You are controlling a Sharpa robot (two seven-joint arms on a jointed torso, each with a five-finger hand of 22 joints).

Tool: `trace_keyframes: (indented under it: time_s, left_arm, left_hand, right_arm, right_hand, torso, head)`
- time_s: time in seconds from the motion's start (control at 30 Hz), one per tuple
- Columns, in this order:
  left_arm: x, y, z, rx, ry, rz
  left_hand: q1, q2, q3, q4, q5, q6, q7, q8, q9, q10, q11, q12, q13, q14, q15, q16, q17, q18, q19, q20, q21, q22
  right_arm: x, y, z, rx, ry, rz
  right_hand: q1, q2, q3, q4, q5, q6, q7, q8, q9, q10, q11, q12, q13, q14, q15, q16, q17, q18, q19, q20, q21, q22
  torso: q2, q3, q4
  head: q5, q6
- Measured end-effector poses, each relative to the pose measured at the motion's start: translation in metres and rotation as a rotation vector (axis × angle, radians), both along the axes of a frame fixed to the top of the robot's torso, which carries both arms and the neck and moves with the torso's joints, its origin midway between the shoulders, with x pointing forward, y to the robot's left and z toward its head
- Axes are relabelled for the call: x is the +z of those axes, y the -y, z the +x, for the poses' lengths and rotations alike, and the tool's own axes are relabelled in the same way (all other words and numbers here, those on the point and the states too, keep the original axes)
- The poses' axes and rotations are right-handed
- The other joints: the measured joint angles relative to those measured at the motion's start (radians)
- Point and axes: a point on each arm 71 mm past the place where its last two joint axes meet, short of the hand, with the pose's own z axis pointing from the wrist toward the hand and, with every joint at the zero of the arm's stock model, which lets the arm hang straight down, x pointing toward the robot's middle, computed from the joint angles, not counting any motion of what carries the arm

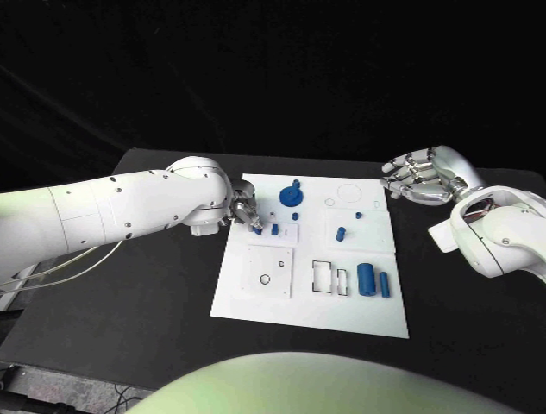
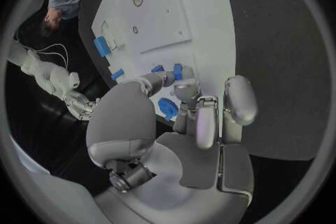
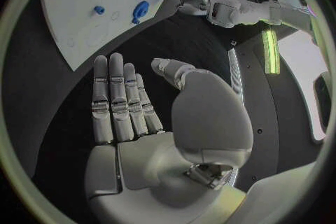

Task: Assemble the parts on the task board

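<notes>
The white task board (image 1: 300,304) lies mid-table. My left hand (image 1: 244,213) reaches over its left edge, and thumb and a finger pinch a small blue part (image 1: 258,229); a second small part (image 1: 274,228) stands right beside it. In the left wrist view the left hand (image 2: 183,123) has its fingertips at these blue parts (image 2: 177,71), with a blue knob (image 2: 168,107) close to the palm. The knob (image 1: 291,195) stands toward the board's far end. My right hand (image 1: 418,179) hovers off the board's far right corner, holding nothing; its fingers (image 3: 115,95) are loosely curled and close together.
Two blue cylinders (image 1: 373,279) lie near the board's right front beside rectangular cut-outs (image 1: 330,276). A short blue peg (image 1: 342,233) and a tiny piece (image 1: 359,216) sit mid-right. A square inset with a ring (image 1: 267,271) is at the left front. Black table (image 1: 472,328) surrounds the board.
</notes>
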Motion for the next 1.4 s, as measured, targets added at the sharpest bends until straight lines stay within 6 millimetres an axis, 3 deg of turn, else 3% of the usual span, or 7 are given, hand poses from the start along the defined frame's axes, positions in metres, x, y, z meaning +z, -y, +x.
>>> trace_keyframes:
  time_s: [0.1, 0.83, 1.1, 1.17, 1.27, 1.3, 1.4]
  left_arm:
    - [0.0001, 0.0002, -0.0002, -0.004, -0.005, 0.003]
    - [-0.0034, 0.0047, 0.0027, -0.004, -0.015, 0.007]
    - [-0.0068, 0.0060, 0.0023, -0.008, -0.031, 0.009]
    - [-0.0071, 0.0057, 0.0026, -0.006, -0.032, 0.009]
    - [-0.0075, 0.0054, 0.0031, -0.002, -0.032, 0.010]
    - [-0.0076, 0.0055, 0.0031, -0.001, -0.032, 0.010]
    - [-0.0076, 0.0058, 0.0032, 0.002, -0.031, 0.011]
  left_hand:
    - [-0.008, 0.002, -0.003, -0.003, 0.020, 0.005, 0.000, 0.001, -0.003, 0.005, 0.001, 0.007, 0.012, 0.000, 0.000, 0.000, 0.000, 0.000, 0.000, 0.000, 0.000, 0.000]
    - [-0.030, -0.006, -0.007, -0.007, 0.020, 0.015, -0.007, 0.004, -0.010, 0.012, 0.000, 0.018, 0.026, 0.000, 0.000, 0.000, 0.000, 0.000, 0.000, 0.000, 0.000, 0.000]
    - [-0.052, 0.001, -0.016, -0.017, 0.006, 0.052, -0.030, 0.005, -0.009, 0.030, -0.002, 0.047, 0.066, 0.000, 0.000, 0.000, 0.000, 0.000, 0.000, 0.000, 0.000, 0.000]
    - [-0.053, 0.000, -0.017, -0.017, -0.009, 0.055, -0.033, 0.005, -0.010, 0.030, -0.002, 0.047, 0.066, 0.000, 0.000, 0.000, 0.000, 0.000, 0.000, 0.000, 0.000, 0.000]
    - [-0.058, -0.005, -0.024, -0.024, -0.074, 0.058, -0.036, -0.003, -0.014, 0.030, -0.002, 0.038, 0.063, -0.003, -0.003, 0.000, 0.000, 0.000, 0.000, 0.000, 0.000, 0.000]
    - [-0.060, -0.006, -0.006, -0.042, -0.089, 0.060, -0.038, -0.003, -0.015, 0.030, -0.002, 0.036, 0.062, -0.004, -0.004, 0.000, 0.000, 0.000, 0.000, 0.000, 0.000, 0.000]
    - [-0.065, -0.007, -0.005, -0.043, -0.130, 0.061, -0.039, -0.005, -0.020, 0.030, -0.002, 0.032, 0.061, -0.004, -0.004, 0.000, 0.000, 0.000, 0.000, 0.000, 0.000, 0.000]
  right_arm:
    - [-0.0004, 0.0001, -0.0001, 0.000, -0.001, 0.000]
    - [-0.0015, 0.0013, 0.0004, -0.004, -0.002, -0.002]
    - [-0.0019, 0.0025, 0.0011, -0.007, -0.002, -0.003]
    - [-0.0019, 0.0026, 0.0012, -0.008, -0.003, -0.004]
    - [-0.0020, 0.0028, 0.0013, -0.008, -0.003, -0.004]
    - [-0.0020, 0.0028, 0.0013, -0.008, -0.003, -0.004]
    - [-0.0022, 0.0027, 0.0013, -0.008, -0.004, -0.004]
  right_hand:
    - [0.000, 0.000, 0.000, 0.000, 0.000, 0.000, 0.000, 0.000, 0.000, 0.000, 0.000, 0.000, 0.000, 0.000, 0.000, 0.000, 0.000, 0.000, 0.000, 0.000, 0.000, 0.000]
    - [0.000, 0.000, 0.000, 0.000, 0.000, 0.000, 0.000, 0.000, -0.001, 0.000, 0.000, 0.000, -0.004, 0.000, 0.000, -0.006, 0.000, 0.000, 0.000, 0.000, 0.000, -0.004]
    - [0.000, 0.000, 0.000, 0.000, 0.000, 0.000, 0.000, 0.000, -0.001, 0.000, 0.000, 0.000, -0.004, 0.000, 0.000, -0.006, 0.000, 0.000, 0.000, 0.000, 0.000, -0.004]
    - [0.000, 0.000, 0.000, 0.000, 0.000, 0.000, 0.000, 0.000, -0.001, 0.000, 0.000, 0.000, -0.005, 0.000, 0.000, -0.006, 0.000, 0.000, 0.000, 0.000, 0.000, -0.006]
    - [0.000, 0.000, 0.000, 0.000, 0.000, 0.000, 0.000, 0.000, -0.001, 0.000, 0.000, 0.000, -0.006, 0.000, 0.000, -0.006, 0.000, 0.000, 0.000, 0.000, 0.000, -0.006]
    - [0.000, 0.000, 0.000, 0.000, 0.000, 0.000, 0.000, 0.000, -0.001, 0.000, 0.000, 0.000, -0.006, 0.000, 0.000, -0.006, 0.000, 0.000, 0.000, 0.000, 0.000, -0.006]
    - [0.000, 0.000, 0.000, 0.000, 0.000, 0.000, 0.000, 0.000, -0.001, 0.000, 0.000, 0.000, -0.006, 0.000, 0.000, -0.006, 0.000, 0.000, 0.000, 0.000, 0.000, -0.006]
  torso:
    - [0.000, -0.0002, 0.0002]
    - [0.000, 0.0006, -0.0005]
    - [0.000, 0.0008, -0.0008]
    - [0.000, 0.0008, -0.0008]
    - [0.000, 0.0008, -0.0005]
    - [0.000, 0.0008, -0.0004]
    - [0.000, 0.0005, -0.0004]
  head:
    - [0.000, 0.000]
    - [0.000, 0.000]
    - [-0.003, 0.000]
    - [-0.004, 0.000]
    - [-0.005, 0.000]
    - [-0.006, 0.000]
    - [-0.006, 0.000]
